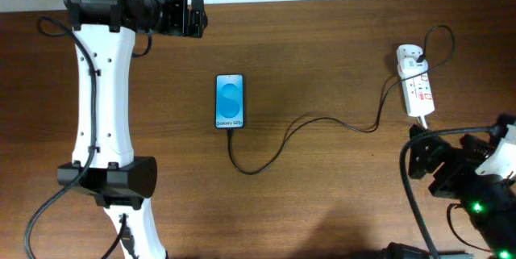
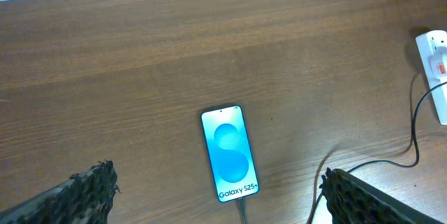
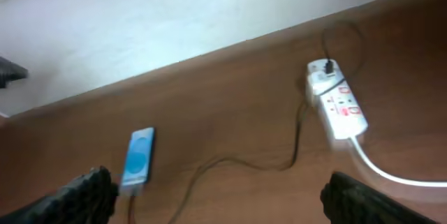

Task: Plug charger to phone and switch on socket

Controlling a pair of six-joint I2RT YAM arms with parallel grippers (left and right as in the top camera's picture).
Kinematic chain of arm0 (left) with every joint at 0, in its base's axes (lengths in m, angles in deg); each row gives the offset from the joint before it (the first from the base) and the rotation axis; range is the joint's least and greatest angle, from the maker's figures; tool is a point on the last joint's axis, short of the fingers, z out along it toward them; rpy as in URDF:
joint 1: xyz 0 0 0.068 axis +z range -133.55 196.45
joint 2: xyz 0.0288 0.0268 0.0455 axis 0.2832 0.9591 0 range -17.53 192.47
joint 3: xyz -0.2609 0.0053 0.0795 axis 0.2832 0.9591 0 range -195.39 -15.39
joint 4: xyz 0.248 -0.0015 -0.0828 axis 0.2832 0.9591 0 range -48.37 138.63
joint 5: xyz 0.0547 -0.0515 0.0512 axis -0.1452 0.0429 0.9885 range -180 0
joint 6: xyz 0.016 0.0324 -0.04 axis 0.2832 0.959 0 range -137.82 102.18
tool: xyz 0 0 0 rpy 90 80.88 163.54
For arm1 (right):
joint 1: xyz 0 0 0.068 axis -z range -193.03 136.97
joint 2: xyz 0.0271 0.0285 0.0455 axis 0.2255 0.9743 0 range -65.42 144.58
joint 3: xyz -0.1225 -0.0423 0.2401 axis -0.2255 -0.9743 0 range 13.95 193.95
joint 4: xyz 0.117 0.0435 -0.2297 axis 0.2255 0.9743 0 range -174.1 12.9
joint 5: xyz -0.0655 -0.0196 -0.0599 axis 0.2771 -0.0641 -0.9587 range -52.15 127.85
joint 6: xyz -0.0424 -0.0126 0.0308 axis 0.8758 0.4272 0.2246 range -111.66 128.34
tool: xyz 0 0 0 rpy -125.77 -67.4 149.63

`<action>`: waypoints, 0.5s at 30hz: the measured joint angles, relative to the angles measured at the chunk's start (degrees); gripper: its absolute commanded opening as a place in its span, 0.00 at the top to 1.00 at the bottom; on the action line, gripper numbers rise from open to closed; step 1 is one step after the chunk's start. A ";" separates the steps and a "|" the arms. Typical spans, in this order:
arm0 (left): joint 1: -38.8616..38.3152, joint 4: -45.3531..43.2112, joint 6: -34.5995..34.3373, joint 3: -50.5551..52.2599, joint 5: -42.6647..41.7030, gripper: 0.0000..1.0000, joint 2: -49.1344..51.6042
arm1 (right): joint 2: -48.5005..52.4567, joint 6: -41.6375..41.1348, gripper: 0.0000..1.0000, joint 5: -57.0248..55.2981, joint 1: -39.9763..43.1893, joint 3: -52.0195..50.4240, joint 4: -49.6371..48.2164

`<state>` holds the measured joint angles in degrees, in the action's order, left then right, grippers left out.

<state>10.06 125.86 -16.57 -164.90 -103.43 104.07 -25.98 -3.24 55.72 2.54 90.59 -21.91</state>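
The phone [image 1: 230, 102] lies flat mid-table, blue screen up; it also shows in the left wrist view [image 2: 230, 153] and the right wrist view [image 3: 140, 156]. The thin black charger cable [image 1: 306, 122] runs from the phone's near end to an adapter in the white socket strip [image 1: 415, 81], which also shows in the right wrist view [image 3: 335, 98]. My left gripper [image 1: 187, 17] is open and empty, raised at the table's far left. My right gripper [image 1: 423, 162] is open and empty, near the strip's white cord.
The strip's thick white cord [image 3: 391, 175] trails toward the near right. The table's far edge meets a white wall [image 3: 174, 15]. The left arm's base [image 1: 113, 182] stands at the near left.
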 measured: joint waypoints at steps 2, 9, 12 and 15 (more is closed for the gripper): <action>0.00 0.00 0.02 0.00 0.02 0.00 0.00 | -5.55 0.15 0.02 -6.58 -6.32 -9.42 -12.17; 0.00 -0.04 0.02 0.00 0.00 0.01 0.00 | -26.75 0.20 0.02 -20.11 -13.29 -50.66 -48.54; 0.00 0.00 0.02 0.00 0.02 0.01 0.00 | -35.89 0.00 0.02 -21.14 -13.33 -63.25 -54.03; 0.00 0.00 0.02 0.00 0.02 0.01 0.00 | -38.53 -0.04 0.02 -21.29 -13.38 -68.28 -57.51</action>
<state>10.06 125.86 -16.55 -164.90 -103.41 104.07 -64.51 -3.28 34.43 -10.83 22.31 -79.42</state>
